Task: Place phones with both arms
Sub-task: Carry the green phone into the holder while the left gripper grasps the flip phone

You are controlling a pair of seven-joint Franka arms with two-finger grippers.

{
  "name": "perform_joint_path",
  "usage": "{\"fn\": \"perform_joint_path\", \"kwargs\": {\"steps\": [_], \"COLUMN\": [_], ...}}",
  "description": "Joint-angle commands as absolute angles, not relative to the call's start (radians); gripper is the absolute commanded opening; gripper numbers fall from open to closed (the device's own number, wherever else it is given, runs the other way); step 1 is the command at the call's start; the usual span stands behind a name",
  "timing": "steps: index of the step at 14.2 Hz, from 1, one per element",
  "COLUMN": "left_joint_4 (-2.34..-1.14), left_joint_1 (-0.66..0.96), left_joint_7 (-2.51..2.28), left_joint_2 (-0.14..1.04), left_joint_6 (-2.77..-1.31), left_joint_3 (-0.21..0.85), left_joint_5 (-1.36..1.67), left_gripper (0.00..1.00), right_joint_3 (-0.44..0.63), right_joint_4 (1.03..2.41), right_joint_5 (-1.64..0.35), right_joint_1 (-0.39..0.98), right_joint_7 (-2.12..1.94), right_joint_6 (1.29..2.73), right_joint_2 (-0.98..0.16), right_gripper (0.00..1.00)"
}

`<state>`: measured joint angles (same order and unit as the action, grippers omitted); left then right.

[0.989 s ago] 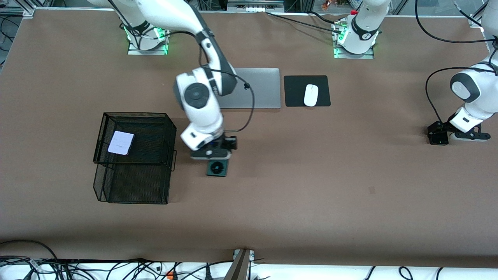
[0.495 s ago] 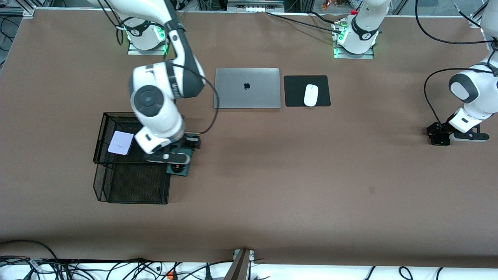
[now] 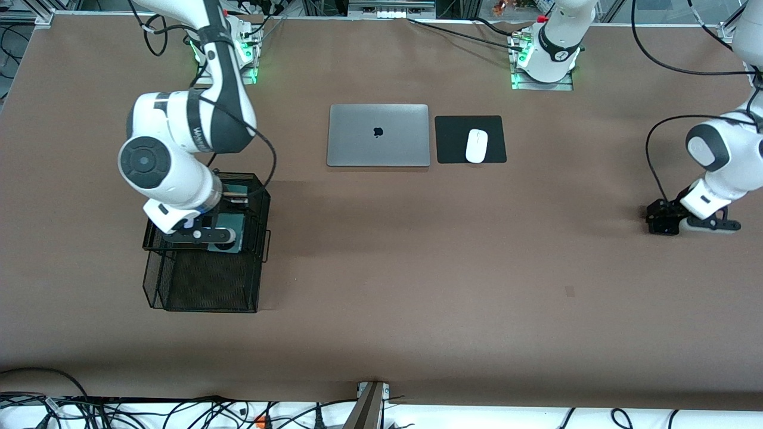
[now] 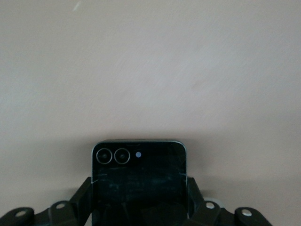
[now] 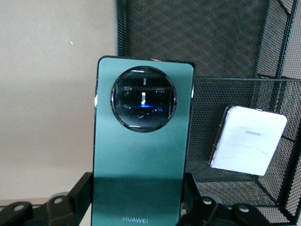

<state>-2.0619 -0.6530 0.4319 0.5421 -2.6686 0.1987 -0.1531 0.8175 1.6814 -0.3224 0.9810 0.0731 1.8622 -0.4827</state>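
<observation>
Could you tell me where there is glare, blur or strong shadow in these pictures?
Front view: even light, green glow at both arm bases, soft shadow beside the basket. Right wrist view: the green phone is sharp, its camera ring reflects light; the white phone looks washed out. Left wrist view: the black phone is dim, the table softly blurred.

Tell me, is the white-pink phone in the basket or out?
In: the white-pink phone lies inside the wire basket, mesh walls around it.

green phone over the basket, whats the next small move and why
Probably lower it a little and release. The right gripper is shut on the green phone, held over the top tray of the mesh basket, where the white phone already lies with bare mesh beside it. The left gripper is shut on the black phone, at the table near its own end.
</observation>
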Motion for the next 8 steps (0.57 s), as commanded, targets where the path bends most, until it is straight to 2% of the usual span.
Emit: {"fn": "perform_joint_path", "kwargs": {"steps": [1, 3, 8], "left_joint_4": [-1.954, -1.925, -1.884], "left_joint_1": [-0.571, -0.51, -0.264], "left_joint_7": [0.341, 0.249, -0.075], "left_joint_2": [0.552, 0.554, 0.584], "left_joint_6": [-2.562, -2.531, -2.526], "left_joint_3": [0.193, 0.193, 0.193], "left_joint_5": [-0.152, -0.152, -0.15], "left_gripper": [0.0, 0.0, 0.0], "right_joint_3": [0.815, 0.815, 0.81], "right_joint_4": [1.825, 1.911, 1.951], "right_joint_5": [-0.305, -0.304, -0.307], "right_joint_1": [0.999, 0.999, 1.0], "right_joint_7": [0.055, 0.022, 0.021], "right_joint_6": [1.928, 2.0, 2.02], "right_joint_2": [-0.378, -0.338, -0.331], "right_gripper": [0.0, 0.0, 0.0]}}
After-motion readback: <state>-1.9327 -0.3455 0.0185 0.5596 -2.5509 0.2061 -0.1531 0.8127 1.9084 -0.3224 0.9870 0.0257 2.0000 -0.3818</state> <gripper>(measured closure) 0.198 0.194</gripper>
